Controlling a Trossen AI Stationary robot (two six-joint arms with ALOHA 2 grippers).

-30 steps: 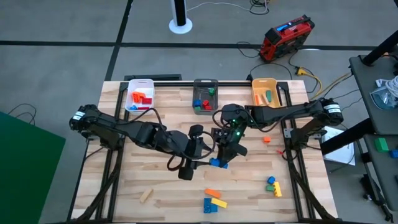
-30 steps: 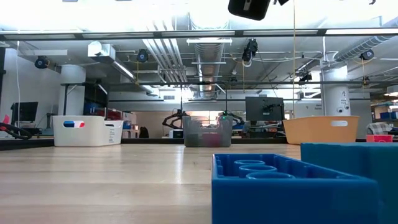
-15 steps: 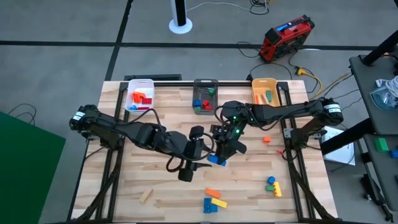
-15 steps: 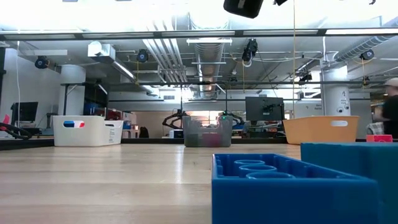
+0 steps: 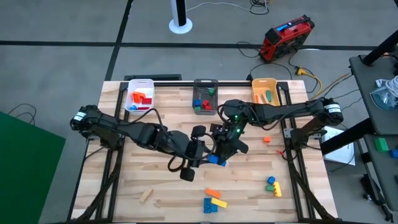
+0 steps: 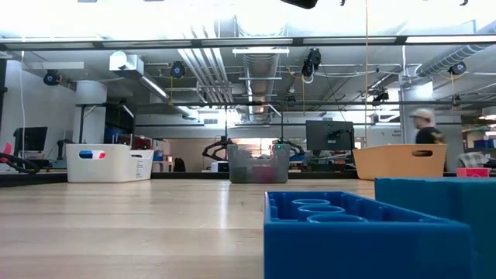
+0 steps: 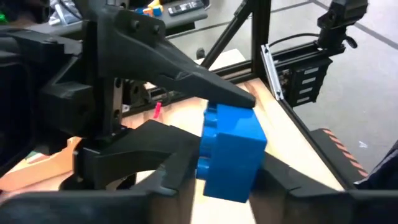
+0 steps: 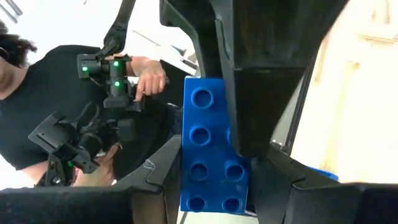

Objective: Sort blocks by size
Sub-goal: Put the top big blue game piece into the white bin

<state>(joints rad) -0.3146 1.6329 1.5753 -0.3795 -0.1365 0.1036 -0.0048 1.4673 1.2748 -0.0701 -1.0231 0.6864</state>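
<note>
Blue block (image 5: 214,160) off the tabletop (image 5: 155,124), well in front of the grey bin (image 5: 205,80) and slightly to its right, caught where both arms meet. Right claw (image 5: 219,155) clamped on it: one finger (image 7: 205,81) pressed to either side of the studded face, as seen from the right wrist. Left claw (image 5: 207,155) tight against the same block from the grey bin's left-hand side; gripping it too.

White bin (image 5: 140,81) well left of the grey bin, loaded with red and orange blocks (image 5: 141,98). Orange bin (image 5: 264,79) well right of it, with green and orange pieces (image 5: 267,96). Inside the grey bin, red, blue and green blocks (image 5: 202,102).

Small orange cube (image 5: 266,139) in front and right of the grey bin, near the right arm. Green, blue and yellow cluster (image 5: 272,185) farther forward on that side. Orange, yellow and blue trio (image 5: 213,200) straight ahead of the grey bin, near the front edge. Wood block (image 5: 145,196) far forward and left of it.

Studded blue brick (image 6: 364,232) flat on the tabletop, close to the low camera, grey bin far behind it. Person (image 6: 425,132) in the room behind, right of the grey bin. Another person's hand (image 8: 149,78) on a dark device beyond the tabletop, in the right wrist view.
</note>
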